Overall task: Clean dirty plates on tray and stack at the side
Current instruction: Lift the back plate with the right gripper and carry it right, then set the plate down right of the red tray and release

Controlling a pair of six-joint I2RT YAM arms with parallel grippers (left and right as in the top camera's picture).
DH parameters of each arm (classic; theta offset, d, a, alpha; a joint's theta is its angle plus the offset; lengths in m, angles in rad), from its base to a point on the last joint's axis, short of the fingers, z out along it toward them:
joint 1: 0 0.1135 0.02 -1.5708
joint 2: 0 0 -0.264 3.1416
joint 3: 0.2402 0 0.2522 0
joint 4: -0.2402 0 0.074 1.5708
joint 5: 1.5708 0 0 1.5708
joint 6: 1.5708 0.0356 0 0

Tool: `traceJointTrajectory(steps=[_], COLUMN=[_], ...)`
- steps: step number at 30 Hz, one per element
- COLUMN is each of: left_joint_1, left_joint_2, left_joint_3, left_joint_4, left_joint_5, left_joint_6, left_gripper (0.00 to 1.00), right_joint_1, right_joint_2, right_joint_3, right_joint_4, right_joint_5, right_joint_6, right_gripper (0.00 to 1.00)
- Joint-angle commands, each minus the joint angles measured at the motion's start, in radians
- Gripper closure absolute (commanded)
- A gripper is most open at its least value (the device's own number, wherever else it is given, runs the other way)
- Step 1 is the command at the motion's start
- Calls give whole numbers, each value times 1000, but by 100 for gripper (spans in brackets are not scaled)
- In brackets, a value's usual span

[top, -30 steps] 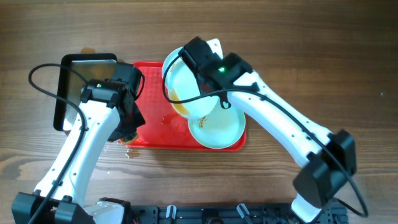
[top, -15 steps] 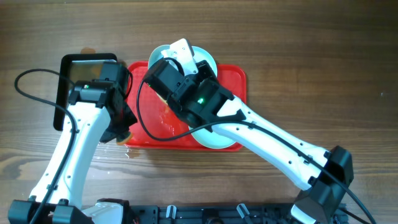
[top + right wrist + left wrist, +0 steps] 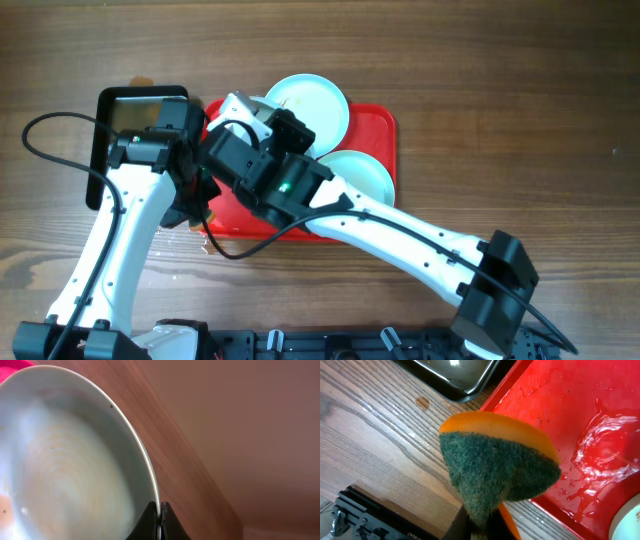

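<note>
The left arm (image 3: 120, 240) and the right arm (image 3: 400, 235) are both showing glossy white links joined by boxy black housings. Thin black cables (image 3: 30, 128) are looping off both arms, and a small green light (image 3: 285, 186) is glowing on the right one. The left pincer (image 3: 472, 525) and the right pincer (image 3: 160, 519) are showing dark, narrow fingers.

Red tray (image 3: 378, 126), black pan (image 3: 130, 110) on wooden table (image 3: 500, 100)

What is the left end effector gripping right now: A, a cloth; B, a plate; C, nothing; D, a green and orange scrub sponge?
D: in the left wrist view the left end effector is shut on a scrub sponge, green scouring face toward the camera, orange behind.
</note>
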Motion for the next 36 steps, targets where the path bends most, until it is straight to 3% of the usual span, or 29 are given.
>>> traceJointTrajectory(steps=[1, 7, 12, 15, 18, 20, 23, 26, 34, 35, 36], left_joint_1=[4, 4, 4, 4, 4, 5, 4, 4, 4, 4, 4], left_joint_2=[-22, -22, -22, -22, -22, -22, -22, -22, -22, -22, -22], left_joint_3=[10, 10, 9, 4, -13, -22, -22, -22, -22, -22, -22], left_joint_4=[3, 2, 2, 3, 18, 26, 35, 48, 56, 58, 59], left_joint_5=[8, 8, 8, 8, 8, 9, 9, 38, 42, 42, 42], left_joint_6=[-16, -16, -16, -16, -17, -17, -17, -17, -17, -16, -16], left_gripper=[96, 96, 96, 96, 96, 96, 96, 96, 96, 96, 96], right_joint_1=[2, 0, -94, -237, -468, -612, -853, -990, -1286, -1300, -1310], right_joint_2=[7, 7, -14, -73, -129, -132, -122, -122, -122, -122, -122], right_joint_3=[-5, -5, -5, -5, -5, -5, -22, -73, -360, -382, -393], right_joint_4=[14, 4, -97, -137, -168, -229, -345, -354, -160, -145, -143], right_joint_5=[40, 22, -246, -511, -960, -1098, -1106, -1105, -1075, -1075, -1075], right_joint_6=[-22, 118, 378, 460, 469, 468, 442, 386, 394, 412, 419], right_gripper=[96, 96, 96, 96, 96, 96, 96, 96, 96, 90, 51])
